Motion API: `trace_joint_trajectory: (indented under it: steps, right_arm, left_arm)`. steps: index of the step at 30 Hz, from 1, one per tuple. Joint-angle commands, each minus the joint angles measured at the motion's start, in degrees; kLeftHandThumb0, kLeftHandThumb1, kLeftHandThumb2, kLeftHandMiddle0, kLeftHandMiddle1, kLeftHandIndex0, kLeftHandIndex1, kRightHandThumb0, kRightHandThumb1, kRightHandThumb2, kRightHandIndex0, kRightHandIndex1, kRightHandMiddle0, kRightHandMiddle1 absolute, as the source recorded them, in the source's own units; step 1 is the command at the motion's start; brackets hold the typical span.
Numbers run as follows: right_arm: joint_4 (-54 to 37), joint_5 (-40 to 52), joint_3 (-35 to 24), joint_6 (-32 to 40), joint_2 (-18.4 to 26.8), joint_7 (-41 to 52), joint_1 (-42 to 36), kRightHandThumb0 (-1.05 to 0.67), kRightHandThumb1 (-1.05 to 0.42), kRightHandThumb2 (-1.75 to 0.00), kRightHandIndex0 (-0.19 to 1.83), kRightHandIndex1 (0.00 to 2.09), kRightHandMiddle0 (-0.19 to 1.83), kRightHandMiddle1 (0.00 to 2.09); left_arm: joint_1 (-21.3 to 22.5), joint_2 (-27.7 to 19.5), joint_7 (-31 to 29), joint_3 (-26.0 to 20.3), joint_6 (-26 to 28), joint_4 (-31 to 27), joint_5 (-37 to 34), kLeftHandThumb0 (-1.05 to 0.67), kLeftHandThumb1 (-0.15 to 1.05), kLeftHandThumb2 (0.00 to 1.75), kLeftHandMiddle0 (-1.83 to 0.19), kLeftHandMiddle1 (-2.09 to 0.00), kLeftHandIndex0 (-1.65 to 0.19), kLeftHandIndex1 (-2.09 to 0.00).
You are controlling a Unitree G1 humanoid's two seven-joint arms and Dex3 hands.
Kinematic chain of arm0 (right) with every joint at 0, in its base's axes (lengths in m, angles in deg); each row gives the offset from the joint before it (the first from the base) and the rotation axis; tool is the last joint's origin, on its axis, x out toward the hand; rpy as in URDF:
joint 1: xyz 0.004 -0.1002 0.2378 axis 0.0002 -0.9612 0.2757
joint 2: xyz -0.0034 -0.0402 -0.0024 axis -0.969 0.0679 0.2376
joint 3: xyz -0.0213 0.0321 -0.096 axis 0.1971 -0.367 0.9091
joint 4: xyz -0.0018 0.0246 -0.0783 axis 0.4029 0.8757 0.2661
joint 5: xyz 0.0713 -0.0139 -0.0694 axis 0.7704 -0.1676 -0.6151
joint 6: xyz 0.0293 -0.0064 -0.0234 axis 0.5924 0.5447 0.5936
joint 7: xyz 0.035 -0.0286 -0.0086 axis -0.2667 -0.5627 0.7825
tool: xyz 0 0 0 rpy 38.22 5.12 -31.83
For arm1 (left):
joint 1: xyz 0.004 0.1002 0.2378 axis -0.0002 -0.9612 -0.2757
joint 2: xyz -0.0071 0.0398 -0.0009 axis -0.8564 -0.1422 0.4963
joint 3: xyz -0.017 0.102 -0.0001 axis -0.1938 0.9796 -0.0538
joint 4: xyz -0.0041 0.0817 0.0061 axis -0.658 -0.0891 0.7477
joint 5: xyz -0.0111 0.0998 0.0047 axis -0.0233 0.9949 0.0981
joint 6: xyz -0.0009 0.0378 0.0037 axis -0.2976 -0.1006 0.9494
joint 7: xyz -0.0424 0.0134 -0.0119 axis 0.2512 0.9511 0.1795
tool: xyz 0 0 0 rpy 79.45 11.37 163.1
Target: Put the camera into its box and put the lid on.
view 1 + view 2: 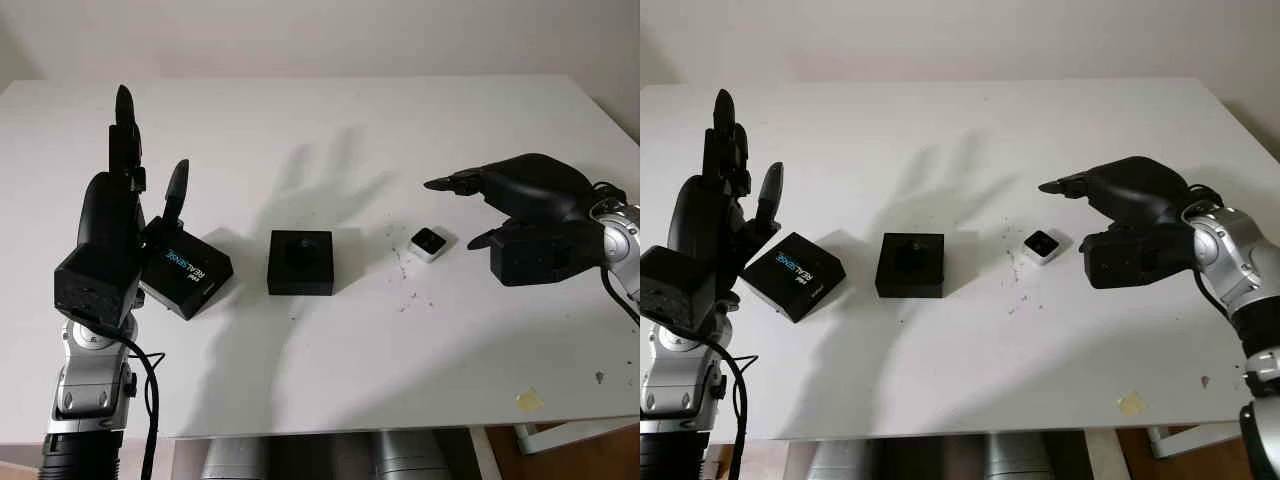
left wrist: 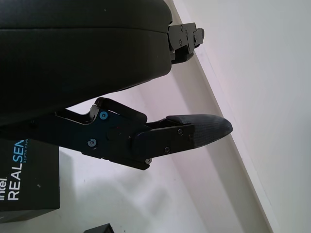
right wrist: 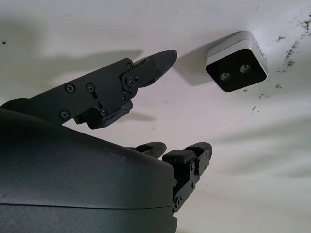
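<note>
Left wrist view: "intel REALSENSE" on black lid, both robot hands released, empty.

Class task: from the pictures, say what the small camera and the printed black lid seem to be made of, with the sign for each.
Camera: likely hard plastic, a smooth white shell around a glossy dark face with two lenses. Lid: probably matt black cardboard, with sharp flat edges and printed lettering. Both are guesses from looks.
</note>
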Motion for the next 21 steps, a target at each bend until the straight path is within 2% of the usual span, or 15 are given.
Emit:
trace_joint_trajectory:
  steps: [1, 21]
  right_arm:
    - [0.5, 0.4, 0.5, -0.5, -0.6, -0.5, 1.1, -0.19, -0.85, -0.06, 0.43, 0.08, 0.46, 0.07]
    - [1.0, 3.3, 0.8, -4.0, -1.1, 1.0, 0.1, -0.28, -0.87, -0.06, 0.48, 0.07, 0.5, 0.06]
  left_arm:
    - [-0.6, -0.5, 0.5, -0.3, 0.1, -1.1, 0.5, -0.68, 1.05, 0.55, 0.13, -0.05, 0.14, -0.06]
    - [-0.3, -0.2, 0.6, -0.3, 0.7, -1.3, 0.7, -0.68, 1.05, 0.55, 0.13, -0.05, 0.15, -0.05]
